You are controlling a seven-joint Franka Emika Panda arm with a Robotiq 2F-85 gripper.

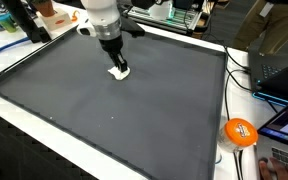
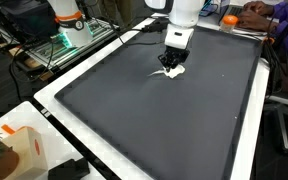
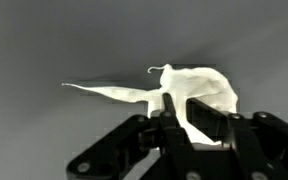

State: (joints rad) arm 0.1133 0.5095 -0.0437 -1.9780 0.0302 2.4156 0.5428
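The white cloth is lying crumpled on the dark mat, close to the mat's far edge in both exterior views, with one thin corner trailing flat across the mat's surface. The gripper is pointing straight down over it, jaws closing on a fold of the cloth. The pinch isn't made yet, and the cloth is resting on the mat, not yet lifted. Just off the mat's near corner a clear jar with an orange lid is sitting; its pale marking is too small to read. Off another corner of the mat an orange-and-white box is showing no legible lettering.
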